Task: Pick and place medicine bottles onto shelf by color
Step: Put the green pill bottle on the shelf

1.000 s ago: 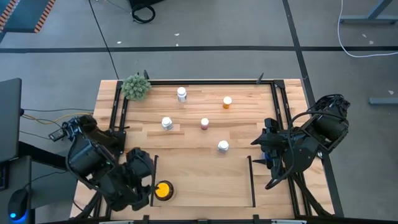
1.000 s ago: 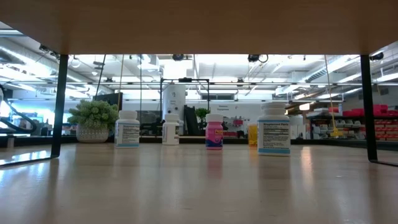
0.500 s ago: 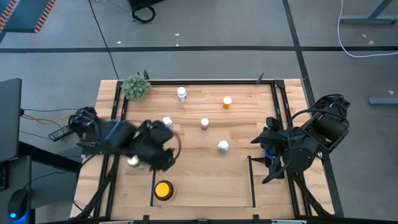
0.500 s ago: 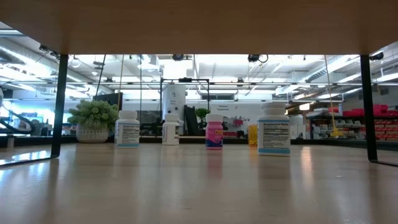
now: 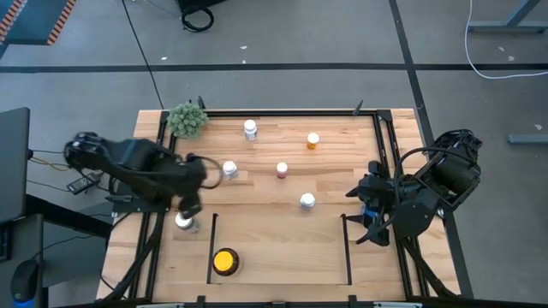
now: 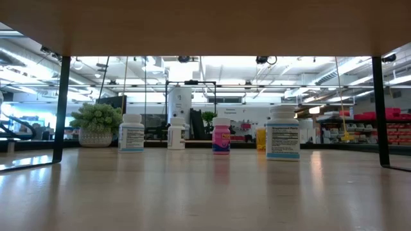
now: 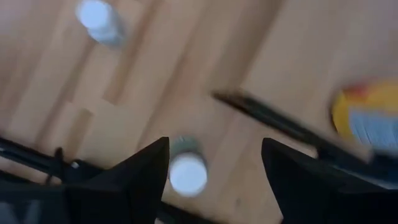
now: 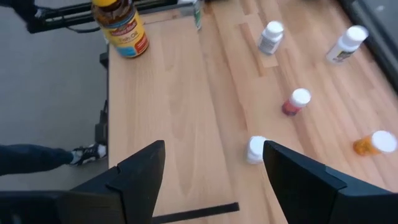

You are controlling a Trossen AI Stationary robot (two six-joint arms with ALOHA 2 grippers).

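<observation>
The shelf (image 5: 282, 252) is the wood bay between two black rails at the table's near edge. The amber yellow-capped bottle (image 5: 224, 261) stands in its left corner. A white-capped bottle (image 5: 183, 222) stands just left of the shelf's left rail. My left gripper (image 5: 187, 205) hangs open above it, and the cap (image 7: 188, 173) shows between its fingers. White bottles (image 5: 250, 129), (image 5: 229, 169), (image 5: 306, 201), a pink one (image 5: 282, 169) and an orange one (image 5: 312, 140) stand farther back. My right gripper (image 5: 368, 218) waits open at the shelf's right rail.
A green plant ball (image 5: 187, 120) sits at the far left corner. Black frame rails (image 5: 163, 171) run along the table's left, far and right sides. The shelf's left rail (image 7: 273, 121) lies between the white-capped bottle and the amber one.
My left gripper has left the amber bottle in the shelf's left corner. It has swung toward the far edge and then toward the left edge. It has uncovered a white-capped bottle left of the shelf rail and now hangs over it. The bottles have not moved.
</observation>
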